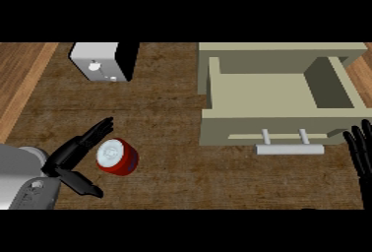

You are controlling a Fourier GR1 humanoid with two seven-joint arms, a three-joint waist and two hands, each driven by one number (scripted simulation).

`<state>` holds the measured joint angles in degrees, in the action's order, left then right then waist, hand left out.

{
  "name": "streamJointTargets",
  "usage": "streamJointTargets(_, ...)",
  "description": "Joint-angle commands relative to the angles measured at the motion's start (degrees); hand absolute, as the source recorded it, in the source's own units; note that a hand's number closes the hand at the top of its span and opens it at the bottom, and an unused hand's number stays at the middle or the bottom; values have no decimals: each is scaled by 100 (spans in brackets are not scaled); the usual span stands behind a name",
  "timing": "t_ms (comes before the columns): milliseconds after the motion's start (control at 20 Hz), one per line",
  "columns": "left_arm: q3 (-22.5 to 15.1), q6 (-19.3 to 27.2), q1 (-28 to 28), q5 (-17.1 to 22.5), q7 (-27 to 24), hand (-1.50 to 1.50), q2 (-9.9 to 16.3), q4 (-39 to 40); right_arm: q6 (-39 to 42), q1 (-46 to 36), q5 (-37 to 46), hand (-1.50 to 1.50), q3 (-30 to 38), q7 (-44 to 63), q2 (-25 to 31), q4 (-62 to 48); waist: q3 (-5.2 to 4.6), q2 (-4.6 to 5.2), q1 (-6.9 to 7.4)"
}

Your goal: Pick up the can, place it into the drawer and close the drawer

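While beside can [117, 156], L hand [75, 158] open, uncurled

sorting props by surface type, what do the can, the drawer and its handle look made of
The can looks like metal: glossy red side, pale silvery lid.
The drawer, pulled open, looks like painted wood or board: flat matte beige-olive panels with no visible grain, so this is uncertain.
Its handle looks like brushed metal: a light grey bar on two posts, though grey plastic is possible.

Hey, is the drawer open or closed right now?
Open. The drawer is pulled out toward the robot, its bare inside visible from above, handle at the front. The can is on the counter.
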<state>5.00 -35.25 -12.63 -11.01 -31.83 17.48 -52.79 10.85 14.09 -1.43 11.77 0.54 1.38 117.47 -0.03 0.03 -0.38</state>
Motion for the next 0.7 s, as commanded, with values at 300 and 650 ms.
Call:
streamJointTargets(300, -104, -16, -373, -174, -884, -150, 20, 1106, -70, 105, 60, -150, -186, 502, -124, 494, -1, 1, -10)
streamJointTargets(650, -198, 168, -565, -193, -915, -150, -12, 1254, 27, -97, -75, -150, 21, 567, 58, 435, 0, -2, 4)
